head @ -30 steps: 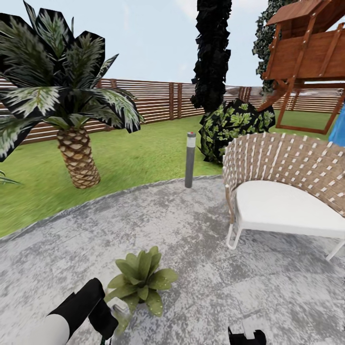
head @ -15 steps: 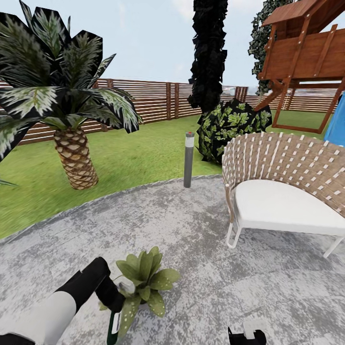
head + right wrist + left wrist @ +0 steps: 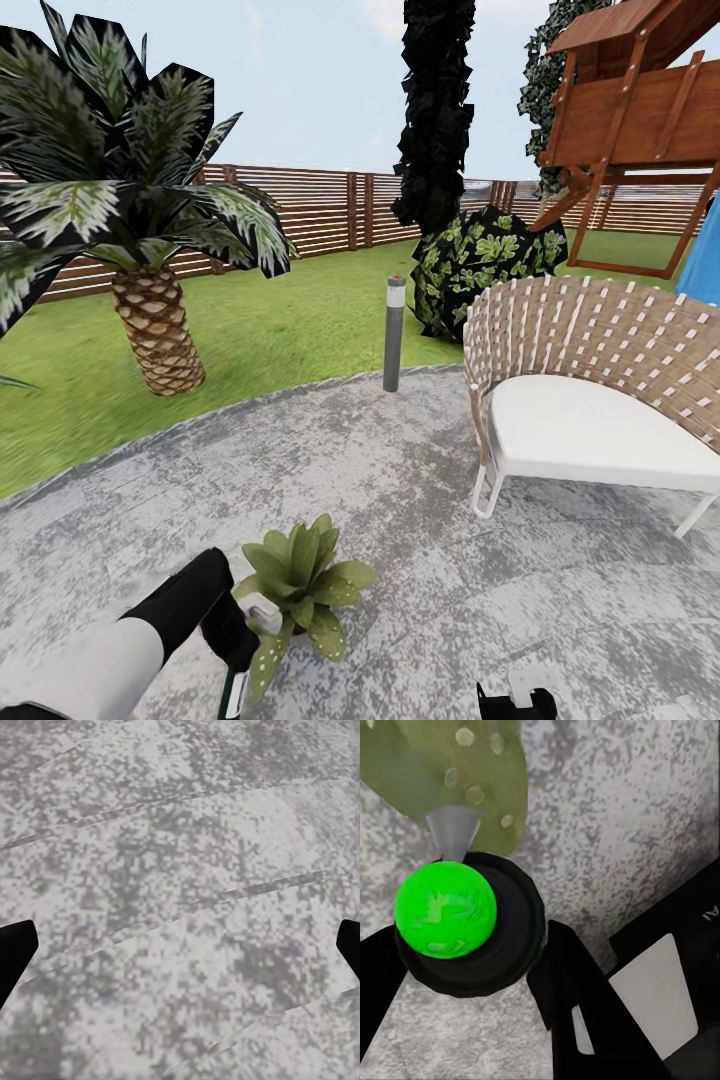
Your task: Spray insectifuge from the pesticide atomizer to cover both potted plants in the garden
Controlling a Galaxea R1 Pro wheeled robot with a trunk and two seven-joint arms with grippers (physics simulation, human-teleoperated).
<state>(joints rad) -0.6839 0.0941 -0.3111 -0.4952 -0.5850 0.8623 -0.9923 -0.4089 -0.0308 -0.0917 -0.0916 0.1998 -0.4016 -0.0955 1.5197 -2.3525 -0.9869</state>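
The round grey paved patio [image 3: 420,500] carries a woven chair [image 3: 590,390] and a bollard light [image 3: 396,335], both well apart from the work, so neither blocks it. One potted plant [image 3: 300,580] sits just beside the left end effector [image 3: 235,640], which pinches the pesticide atomizer [image 3: 461,919], nozzle at the leaves. Good coverage likely means sweeping across every leaf. The right end effector [image 3: 180,945] is spread wide above bare paving.
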